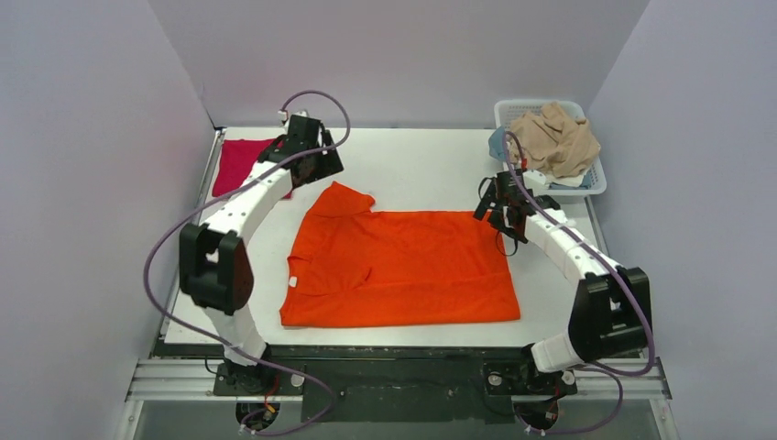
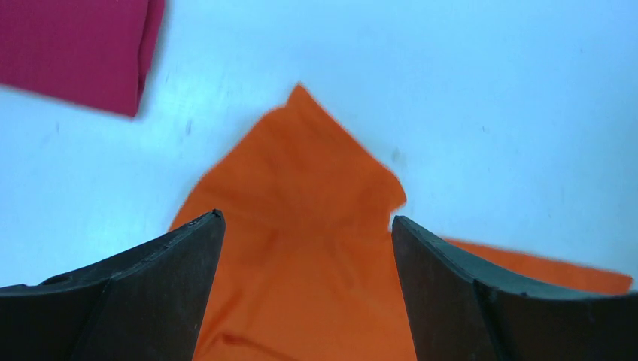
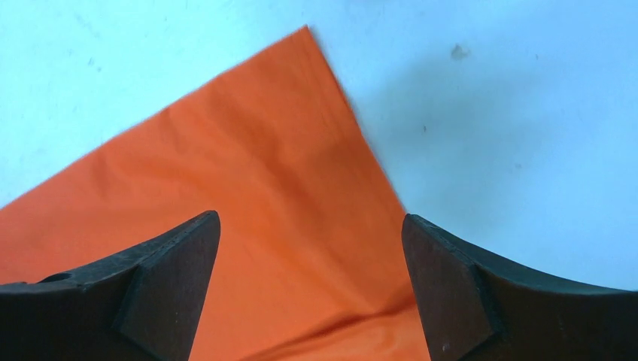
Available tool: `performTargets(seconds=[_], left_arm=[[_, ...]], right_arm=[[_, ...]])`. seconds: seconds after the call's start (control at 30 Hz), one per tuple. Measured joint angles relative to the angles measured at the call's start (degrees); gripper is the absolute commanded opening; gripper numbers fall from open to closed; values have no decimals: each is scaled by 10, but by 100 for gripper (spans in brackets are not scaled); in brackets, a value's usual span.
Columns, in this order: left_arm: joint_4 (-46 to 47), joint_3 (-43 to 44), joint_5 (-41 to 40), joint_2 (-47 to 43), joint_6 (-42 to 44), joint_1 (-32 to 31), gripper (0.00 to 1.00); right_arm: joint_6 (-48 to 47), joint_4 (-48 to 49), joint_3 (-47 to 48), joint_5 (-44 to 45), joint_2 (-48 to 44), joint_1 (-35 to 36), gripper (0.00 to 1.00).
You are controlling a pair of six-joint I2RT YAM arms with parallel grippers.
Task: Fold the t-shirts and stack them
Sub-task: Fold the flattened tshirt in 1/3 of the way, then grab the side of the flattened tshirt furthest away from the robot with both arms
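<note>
An orange t-shirt is lying spread flat in the middle of the white worktop, its collar pointing toward the left edge and its hem toward the right edge, with one sleeve sticking out toward the far left corner. The left gripper is hovering over that sleeve with its jaws spread wide and nothing between them. The right gripper is hanging over the shirt's far right hem corner, its jaws likewise gaping and gripping nothing. From the wrist views it cannot be told whether either set of fingertips is touching the cloth.

A crimson t-shirt, already folded, is resting in the far left corner, apart from the orange one. A white plastic basket is sitting at the far right corner, with a crumpled tan garment heaped over other clothing inside it.

The worktop is showing a few small dark specks near the shirt's corners. Plain lavender walls are closing in the left, far and right sides, and a metal rail is running along the near edge, carrying both arm bases.
</note>
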Motion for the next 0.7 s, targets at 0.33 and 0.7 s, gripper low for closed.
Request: performTargets(seconds=[0.33,0.7], left_arm=[[-64,388,19,377,102,18,65],[-109,412,16,454,126,20,47]], right_arm=[[-1,46,70,64,133,0,84],[-2,56,91,84,168,-3,84]])
